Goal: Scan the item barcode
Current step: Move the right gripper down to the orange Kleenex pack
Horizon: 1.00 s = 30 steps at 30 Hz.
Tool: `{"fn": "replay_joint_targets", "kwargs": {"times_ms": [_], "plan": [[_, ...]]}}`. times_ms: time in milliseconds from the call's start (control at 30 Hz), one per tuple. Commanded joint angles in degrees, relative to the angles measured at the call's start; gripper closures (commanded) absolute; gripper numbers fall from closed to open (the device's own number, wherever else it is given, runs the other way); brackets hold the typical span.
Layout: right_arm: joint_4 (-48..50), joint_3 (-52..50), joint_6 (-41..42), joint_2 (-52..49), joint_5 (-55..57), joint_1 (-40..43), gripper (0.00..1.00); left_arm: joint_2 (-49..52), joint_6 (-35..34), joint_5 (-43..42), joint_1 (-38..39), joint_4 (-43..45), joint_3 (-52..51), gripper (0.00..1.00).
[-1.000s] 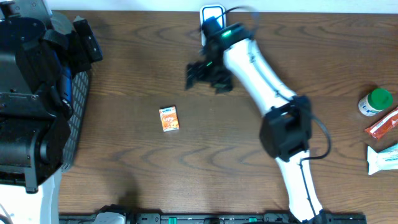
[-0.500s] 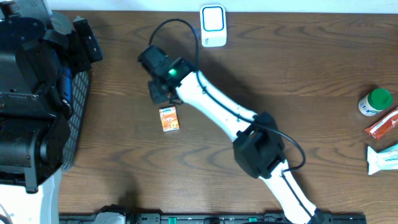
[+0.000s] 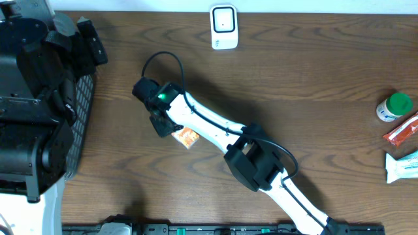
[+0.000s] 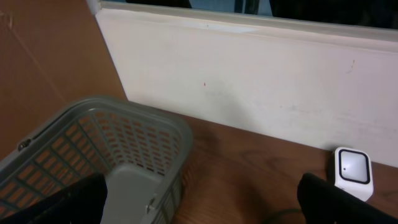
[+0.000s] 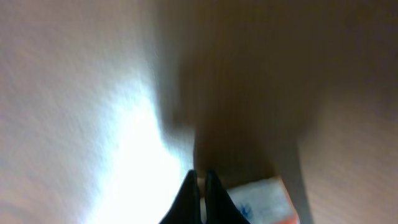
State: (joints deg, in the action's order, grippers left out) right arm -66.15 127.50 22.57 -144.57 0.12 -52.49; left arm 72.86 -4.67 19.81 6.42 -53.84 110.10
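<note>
The item, a small orange and white box [image 3: 187, 137], lies tilted on the wooden table. My right gripper [image 3: 160, 124] is low over the table at the box's left edge. In the right wrist view its fingertips [image 5: 200, 174] are pressed together with nothing between them, and the box [image 5: 264, 198] lies just to their right. The white barcode scanner [image 3: 223, 26] stands at the table's far edge, also seen as the white scanner [image 4: 352, 171] in the left wrist view. My left gripper [image 4: 205, 208] is held open above the table's left end, nothing between its fingers.
A grey plastic basket [image 4: 124, 140] sits at the table's left end, under the left arm [image 3: 32, 98]. At the right edge are a green-capped bottle [image 3: 395, 106], an orange packet [image 3: 401, 130] and a white tube [image 3: 401, 166]. A white wall borders the far side.
My right arm swung from beside the scanner down and left to the box while its jaws closed. The box has shifted slightly right and turned. The left arm has not moved.
</note>
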Motion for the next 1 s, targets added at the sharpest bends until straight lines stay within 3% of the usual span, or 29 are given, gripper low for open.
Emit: {"fn": "replay_joint_targets", "kwargs": {"times_ms": [0, 200, 600, 767, 967], "plan": [[-5.9, 0.2, -10.4, 0.5, -3.2, -0.5, 0.99, -0.2, -0.5, 0.2, -0.2, -0.1, -0.2, 0.02], [-14.7, 0.2, -20.0, 0.6, -4.3, -0.4, 0.99, -0.2, -0.5, 0.2, -0.2, -0.1, -0.2, 0.02], [-31.4, 0.2, -23.5, 0.6, -0.3, -0.3, 0.99, -0.2, -0.5, 0.2, -0.2, -0.1, -0.2, 0.02], [-31.4, -0.2, -18.3, 0.6, 12.3, 0.1, 0.99, -0.2, -0.5, 0.2, -0.2, -0.1, -0.2, 0.02], [-31.4, 0.3, -15.3, 0.8, 11.5, -0.3, 0.99, -0.2, -0.5, 0.2, -0.2, -0.1, -0.2, 0.02]]}}
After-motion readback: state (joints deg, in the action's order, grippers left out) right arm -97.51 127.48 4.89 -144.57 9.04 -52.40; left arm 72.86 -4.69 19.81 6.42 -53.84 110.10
